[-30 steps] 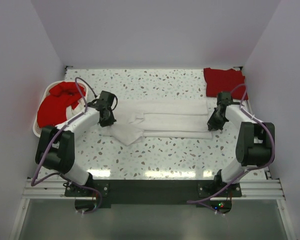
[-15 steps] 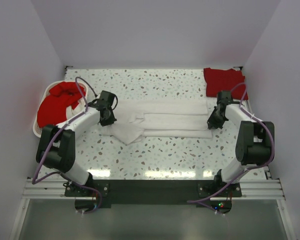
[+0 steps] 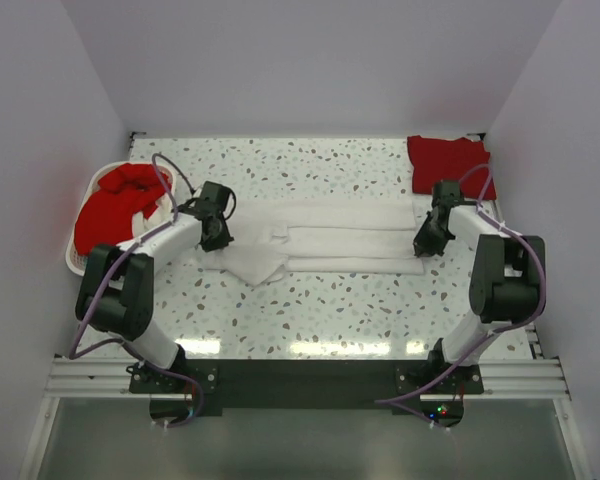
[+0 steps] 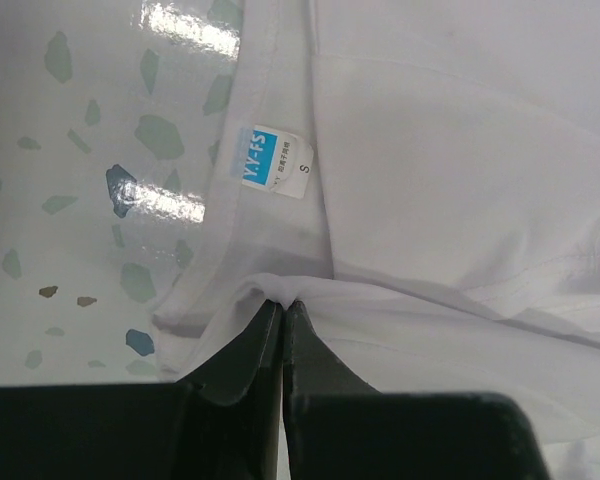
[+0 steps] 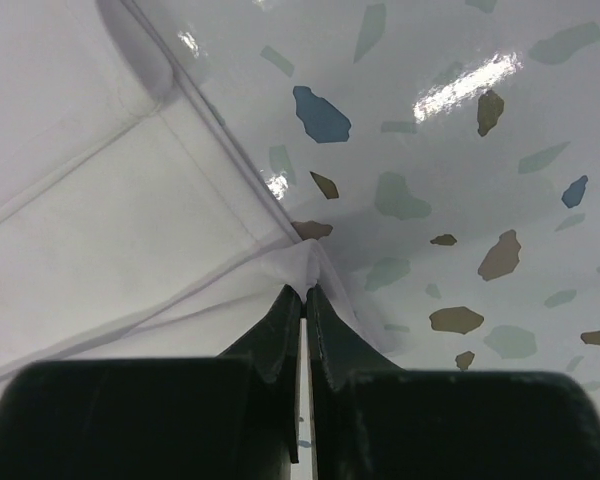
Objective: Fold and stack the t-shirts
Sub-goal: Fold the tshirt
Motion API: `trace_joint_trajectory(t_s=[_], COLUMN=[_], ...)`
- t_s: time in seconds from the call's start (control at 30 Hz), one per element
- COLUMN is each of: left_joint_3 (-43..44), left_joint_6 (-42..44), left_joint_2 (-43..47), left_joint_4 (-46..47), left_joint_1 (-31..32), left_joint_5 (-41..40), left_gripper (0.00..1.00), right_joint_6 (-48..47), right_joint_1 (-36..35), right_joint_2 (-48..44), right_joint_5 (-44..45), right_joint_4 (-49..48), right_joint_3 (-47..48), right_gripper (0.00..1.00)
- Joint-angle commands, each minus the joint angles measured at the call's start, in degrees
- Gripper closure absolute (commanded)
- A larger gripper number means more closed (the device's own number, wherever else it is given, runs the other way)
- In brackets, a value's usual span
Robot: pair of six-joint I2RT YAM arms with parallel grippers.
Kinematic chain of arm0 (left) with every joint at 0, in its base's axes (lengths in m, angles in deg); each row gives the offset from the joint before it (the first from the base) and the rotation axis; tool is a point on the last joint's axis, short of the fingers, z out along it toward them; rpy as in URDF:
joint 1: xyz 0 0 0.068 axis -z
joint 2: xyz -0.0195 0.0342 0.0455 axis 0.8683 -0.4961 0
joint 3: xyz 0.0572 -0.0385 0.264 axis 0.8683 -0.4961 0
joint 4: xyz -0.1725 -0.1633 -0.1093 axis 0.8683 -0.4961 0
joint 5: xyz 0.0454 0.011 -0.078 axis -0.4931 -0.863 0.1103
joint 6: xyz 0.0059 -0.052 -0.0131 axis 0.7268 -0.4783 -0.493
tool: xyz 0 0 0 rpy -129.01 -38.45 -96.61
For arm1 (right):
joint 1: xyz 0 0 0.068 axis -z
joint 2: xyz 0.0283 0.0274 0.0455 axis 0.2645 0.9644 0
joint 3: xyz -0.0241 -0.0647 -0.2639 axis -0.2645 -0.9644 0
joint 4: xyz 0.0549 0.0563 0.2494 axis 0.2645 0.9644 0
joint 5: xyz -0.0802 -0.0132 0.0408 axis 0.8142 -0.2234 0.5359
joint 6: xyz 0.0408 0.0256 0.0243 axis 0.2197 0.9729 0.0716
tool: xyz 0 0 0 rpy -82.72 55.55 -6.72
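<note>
When you look down from the top camera, the white t-shirt [image 3: 340, 240] is lying as a long narrow strip across the middle of the terrazzo table [image 3: 360, 305], long axis running straight left to right, and that's what your next move hangs on. The left gripper [image 3: 215, 228] sits right at the strip's left end and the right gripper [image 3: 426, 243] right at its right end, so each arm is on its own end and neither has to reach. The folded red t-shirt [image 3: 448, 163] is off in the far right corner, closest to your right arm, and the loose red t-shirts [image 3: 115, 200] are heaped in the white basket [image 3: 73, 258] out at the left edge. Over on the left wrist cam, the fingers [image 4: 242, 358] are pressed fully together with a little peak of white cloth nipped between the tips, and the blue neck label [image 4: 275, 160] is just beyond them, so that's the collar end you're holding. On the right wrist cam it's the same deal: fingers [image 5: 280, 340] closed tight on a corner of the hemmed edge, with the body of the shirt spreading away to the left of that view and bare table to the right. My guess is the fold goes across the strip's narrow width, so you'd lay both ends of that long layer down together and let go.
</note>
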Motion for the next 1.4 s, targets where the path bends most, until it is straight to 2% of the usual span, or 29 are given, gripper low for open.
trace_joint_trajectory(t_s=[0.0, 0.07, 0.17, 0.2, 0.27, 0.37, 0.4, 0.5, 0.6, 0.7, 0.83, 1.13, 1.37], left_joint_3=[0.16, 0.59, 0.68, 0.68, 0.86, 0.69, 0.60, -1.42, -4.76, -8.18, -15.03, -20.75, -21.55], left_joint_6=[1.38, 1.03, 0.94, 0.94, 1.11, 1.64, 1.73, 1.30, -0.64, -4.58, -11.00, -13.99, -16.46], left_joint_2=[-1.07, -0.55, 2.17, 2.97, 5.33, 8.67, 9.64, 14.21, 19.31, 23.01, 25.56, 21.70, 17.83], left_joint_4=[2.50, 1.89, 1.62, 1.27, 0.13, -2.06, -2.77, -5.14, -7.08, -8.22, -4.55, 9.95, 15.24], left_joint_1=[-0.91, -0.91, -0.91, -0.91, -0.83, -0.83, -0.74, 0.22, 3.73, 9.44, 14.37, 16.66, 16.75], left_joint_5=[-2.38, -2.29, -2.46, -2.64, -3.34, -3.43, -3.17, -2.11, -1.32, -0.53, 2.28, 2.64, 1.32], left_gripper=[0.94, 0.87, 0.70, 0.60, 0.50, 0.45, 0.44, 0.38, 0.30, 0.28, 0.29, 0.32, 0.34], right_joint_6=[-0.79, -1.23, -2.63, -3.16, -3.52, -4.57, -4.92, -5.80, -6.59, -7.64, -7.39, -8.09, -8.88], right_joint_1=[0.51, 0.51, 0.51, 0.51, 0.51, 0.33, 0.25, -0.98, -3.78, -7.57, -12.84, -13.99, -14.17], right_joint_2=[1.05, 0.88, -1.14, -2.63, -4.48, -8.87, -10.27, -15.55, -20.38, -24.86, -29.44, -32.79, -33.40], right_joint_5=[2.49, 2.40, 2.23, 1.96, 1.70, 1.26, 1.00, 0.29, -0.41, -1.99, -4.96, -11.92, -12.81], right_joint_4=[-2.06, -1.79, -1.35, -1.09, -0.30, 0.93, 1.11, 1.46, 2.07, 1.99, 0.59, -2.05, -1.53], right_joint_3=[2.10, 2.37, 3.07, 3.25, 3.25, 2.90, 2.03, -0.26, -2.80, -5.70, -9.75, -15.03, -15.21], right_gripper=[0.93, 0.85, 0.72, 0.65, 0.59, 0.47, 0.38, 0.21, 0.11, 0.07, 0.07, 0.07, 0.07])
